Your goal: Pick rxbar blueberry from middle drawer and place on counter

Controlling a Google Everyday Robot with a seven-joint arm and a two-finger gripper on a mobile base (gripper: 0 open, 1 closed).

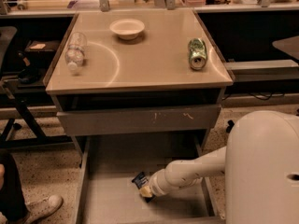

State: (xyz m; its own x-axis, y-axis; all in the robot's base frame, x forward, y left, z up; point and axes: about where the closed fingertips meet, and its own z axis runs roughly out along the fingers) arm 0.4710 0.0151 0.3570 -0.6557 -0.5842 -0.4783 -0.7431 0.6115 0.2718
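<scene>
The rxbar blueberry [138, 179], a small dark blue wrapper, lies on the floor of the open middle drawer [112, 197], near its centre. My gripper [146, 192] reaches in from the right on a white arm and sits right at the bar's near edge, touching or nearly touching it. The beige counter [140, 64] tops the cabinet above the drawer.
On the counter are a white bowl [127, 28] at the back, a clear plastic bottle [74, 52] lying at the left and a green can [197, 53] lying at the right. A shut, scratched grey drawer front [140, 120] overhangs the open drawer. A person's shoe [44, 205] is at lower left.
</scene>
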